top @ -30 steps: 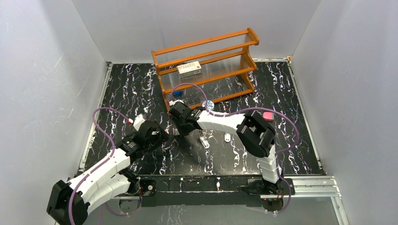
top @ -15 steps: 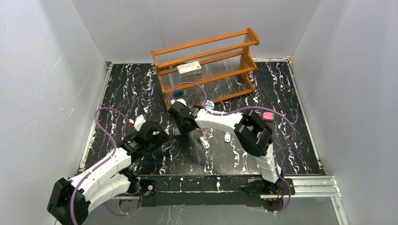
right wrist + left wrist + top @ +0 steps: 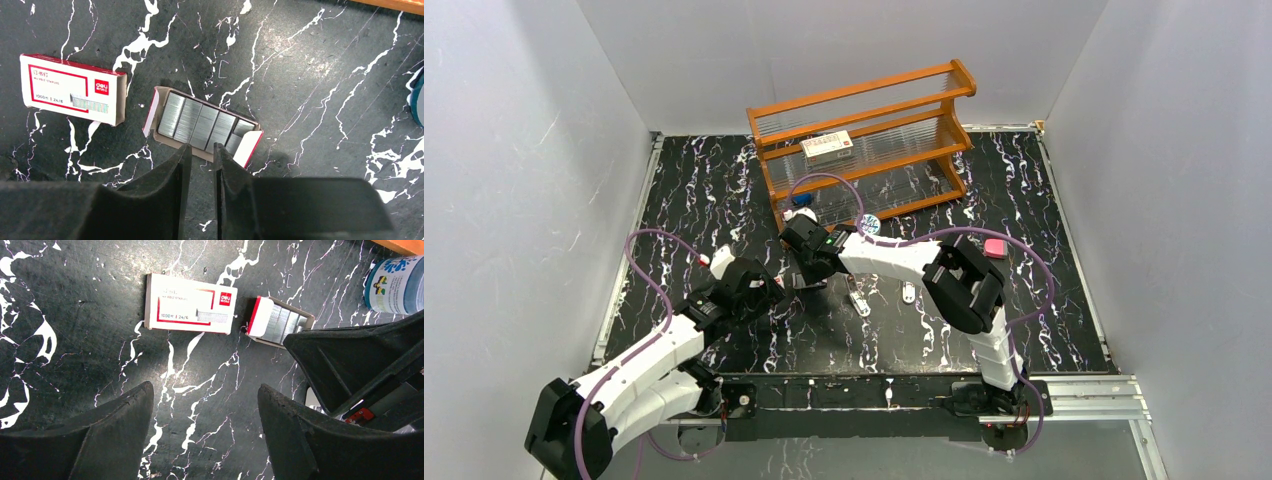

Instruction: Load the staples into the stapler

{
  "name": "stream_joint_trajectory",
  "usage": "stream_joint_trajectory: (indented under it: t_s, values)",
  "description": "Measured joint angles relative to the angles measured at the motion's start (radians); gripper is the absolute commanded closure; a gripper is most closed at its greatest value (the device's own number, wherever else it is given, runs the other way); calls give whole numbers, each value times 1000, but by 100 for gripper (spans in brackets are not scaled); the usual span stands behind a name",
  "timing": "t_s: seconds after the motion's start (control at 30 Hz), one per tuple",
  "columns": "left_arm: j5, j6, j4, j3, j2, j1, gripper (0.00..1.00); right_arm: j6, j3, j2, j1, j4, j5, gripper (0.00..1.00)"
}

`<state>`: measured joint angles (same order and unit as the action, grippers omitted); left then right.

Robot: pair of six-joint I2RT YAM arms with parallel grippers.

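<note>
The staples (image 3: 200,122) are grey strips lying side by side in an open red-and-white cardboard tray (image 3: 247,147); they also show in the left wrist view (image 3: 282,322). My right gripper (image 3: 202,146) hangs just over the tray's near edge, its jaws a narrow gap apart with nothing between them. My left gripper (image 3: 205,395) is wide open and empty, a little short of the tray and the box sleeve (image 3: 190,304). In the top view both grippers, left (image 3: 776,297) and right (image 3: 807,283), meet at mid-table and partly hide the staple tray. The white stapler (image 3: 857,297) lies open to their right.
An orange rack (image 3: 864,140) stands at the back with a larger red-and-white box (image 3: 827,147) on a shelf. A blue-and-white round container (image 3: 871,224) sits before it. A second small stapler (image 3: 908,292) and a pink object (image 3: 994,248) lie to the right.
My right gripper has shifted slightly to the left over the tray. The left arm has barely moved.
</note>
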<state>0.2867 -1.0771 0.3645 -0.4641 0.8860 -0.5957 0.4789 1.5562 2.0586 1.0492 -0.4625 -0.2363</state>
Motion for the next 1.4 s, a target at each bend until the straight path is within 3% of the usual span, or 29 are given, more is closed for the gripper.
stream_joint_trajectory:
  t_s: [0.87,1.4]
  values:
    - [-3,3,-14,14,17,0,26,25,31,29,-14,-75,-94,55]
    - [-6,3,-18,21,18,0,26,74,44,52,-29,-83,-58,65]
